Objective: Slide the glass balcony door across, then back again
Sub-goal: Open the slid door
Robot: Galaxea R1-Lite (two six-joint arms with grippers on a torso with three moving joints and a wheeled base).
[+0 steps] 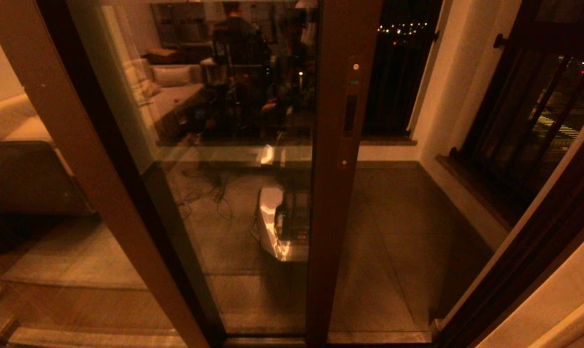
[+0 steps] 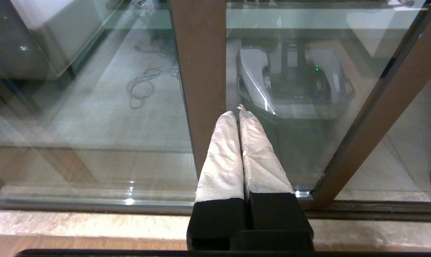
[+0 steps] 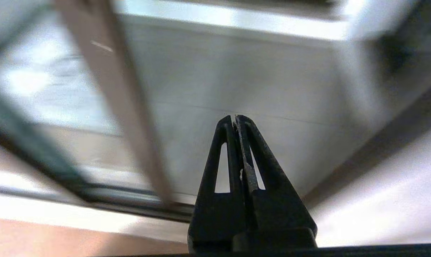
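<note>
other glass pane (image 1: 55, 159) on the left. glass balcony door (image 1: 234, 145) next, its handle plate (image 1: 350, 113) on the upright edge mid-view, doorway right of it open onto the balcony floor (image 1: 398, 232), black-barred railing (image 1: 529, 116) far right. left gripper (image 2: 239, 110) closed, empty, pointing at the door frame. right gripper (image 3: 234, 117) closed, empty, near the door's bottom track.

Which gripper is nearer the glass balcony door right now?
Left, seemingly: left gripper points at the glass balcony door low near its track; right gripper aims past its edge at the balcony floor.
</note>
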